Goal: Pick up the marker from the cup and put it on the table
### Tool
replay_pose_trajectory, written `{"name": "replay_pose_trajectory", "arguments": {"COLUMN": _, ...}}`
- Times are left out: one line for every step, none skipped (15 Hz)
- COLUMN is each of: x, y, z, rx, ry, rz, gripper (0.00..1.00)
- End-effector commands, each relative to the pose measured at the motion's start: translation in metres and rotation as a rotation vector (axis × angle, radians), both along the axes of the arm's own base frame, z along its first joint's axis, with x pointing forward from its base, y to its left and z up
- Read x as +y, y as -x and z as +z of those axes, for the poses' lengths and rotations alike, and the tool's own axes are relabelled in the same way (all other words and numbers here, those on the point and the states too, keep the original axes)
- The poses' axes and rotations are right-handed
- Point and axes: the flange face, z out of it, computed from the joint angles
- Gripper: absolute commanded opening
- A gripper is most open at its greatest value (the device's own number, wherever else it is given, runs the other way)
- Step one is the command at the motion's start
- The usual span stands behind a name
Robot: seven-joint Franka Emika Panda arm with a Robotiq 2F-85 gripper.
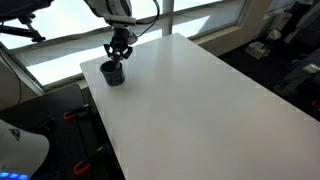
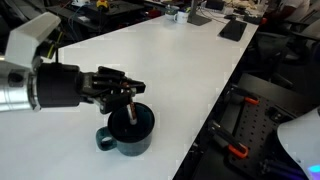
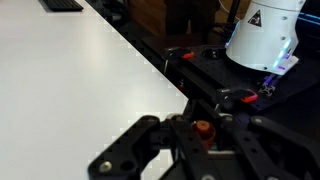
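The dark cup (image 1: 113, 73) stands near a corner of the white table (image 1: 200, 100); it also shows, handle to the left, in an exterior view (image 2: 130, 133). My gripper (image 1: 119, 54) hangs right above the cup in both exterior views (image 2: 127, 97). It is shut on the marker (image 2: 131, 110), a thin light stick that reaches down from the fingers into the cup's mouth. In the wrist view the marker's reddish-orange end (image 3: 203, 128) sits between my dark fingers (image 3: 200, 140). The cup is hidden under the gripper there.
The table's edge runs close beside the cup (image 2: 200, 140), with dark floor equipment below it (image 2: 245, 130). A flat black object (image 2: 232, 28) lies at the far end of the table. The white robot base (image 3: 262, 35) stands beyond the edge.
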Motion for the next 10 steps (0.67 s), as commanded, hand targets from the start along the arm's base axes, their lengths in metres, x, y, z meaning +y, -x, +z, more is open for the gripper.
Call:
{"name": "replay_pose_trajectory", "arguments": {"x": -0.027, "y": 0.001, "z": 0.015, "rx": -0.012, "ry": -0.021, "rz": -0.053, "gripper": 0.02}}
{"name": "replay_pose_trajectory", "arguments": {"x": -0.032, "y": 0.000, "z": 0.015, "rx": -0.009, "ry": -0.020, "rz": -0.064, "gripper": 0.02}}
{"name": "replay_pose_trajectory", "arguments": {"x": -0.037, "y": -0.001, "z": 0.015, "rx": -0.005, "ry": -0.019, "rz": -0.073, "gripper": 0.02}}
{"name": "replay_pose_trajectory", "arguments": {"x": -0.041, "y": -0.002, "z": 0.017, "rx": -0.005, "ry": -0.016, "rz": -0.083, "gripper": 0.02}}
{"name": "replay_pose_trajectory", "arguments": {"x": -0.043, "y": -0.003, "z": 0.020, "rx": -0.008, "ry": -0.012, "rz": -0.093, "gripper": 0.02}}
{"name": "replay_pose_trajectory", "arguments": {"x": -0.045, "y": -0.004, "z": 0.023, "rx": -0.013, "ry": -0.010, "rz": -0.098, "gripper": 0.02}}
{"name": "replay_pose_trajectory", "arguments": {"x": -0.046, "y": -0.005, "z": 0.027, "rx": -0.020, "ry": -0.010, "rz": -0.103, "gripper": 0.02}}
{"name": "replay_pose_trajectory", "arguments": {"x": -0.046, "y": -0.004, "z": 0.033, "rx": -0.031, "ry": -0.011, "rz": -0.107, "gripper": 0.02}}
{"name": "replay_pose_trajectory", "arguments": {"x": -0.045, "y": -0.004, "z": 0.039, "rx": -0.039, "ry": -0.013, "rz": -0.107, "gripper": 0.02}}
{"name": "replay_pose_trajectory", "arguments": {"x": -0.044, "y": -0.005, "z": 0.046, "rx": -0.051, "ry": -0.016, "rz": -0.109, "gripper": 0.02}}
